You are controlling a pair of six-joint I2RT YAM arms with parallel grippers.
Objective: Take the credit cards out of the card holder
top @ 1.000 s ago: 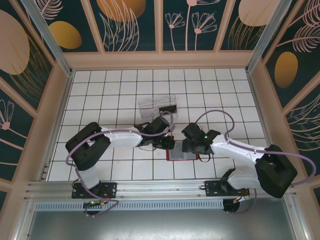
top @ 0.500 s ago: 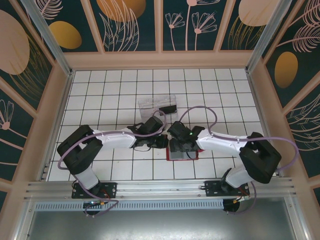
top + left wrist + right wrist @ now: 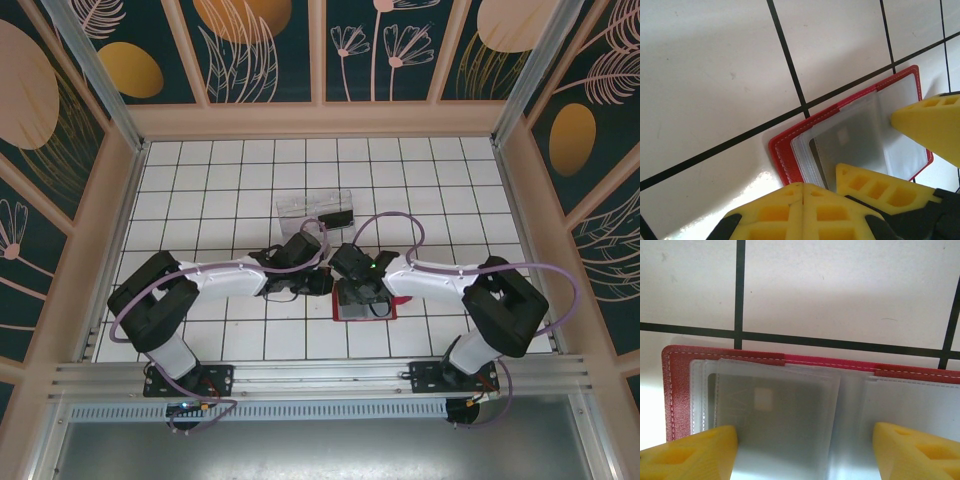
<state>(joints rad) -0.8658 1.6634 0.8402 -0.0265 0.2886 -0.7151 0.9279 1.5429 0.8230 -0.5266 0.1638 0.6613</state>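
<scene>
Lying open, card holder (image 3: 360, 311), clear tray (image 3: 300, 208) beyond

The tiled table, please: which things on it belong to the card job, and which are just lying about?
Job: red card holder, card in its clear sleeve, left gripper, right gripper.
Lying about: clear plastic tray.

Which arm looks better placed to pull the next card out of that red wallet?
Right. The right gripper stands open, one finger either side of the clear sleeve holding a credit card in the card holder. The left gripper is shut at the holder's edge, hovering without touching it.
</scene>
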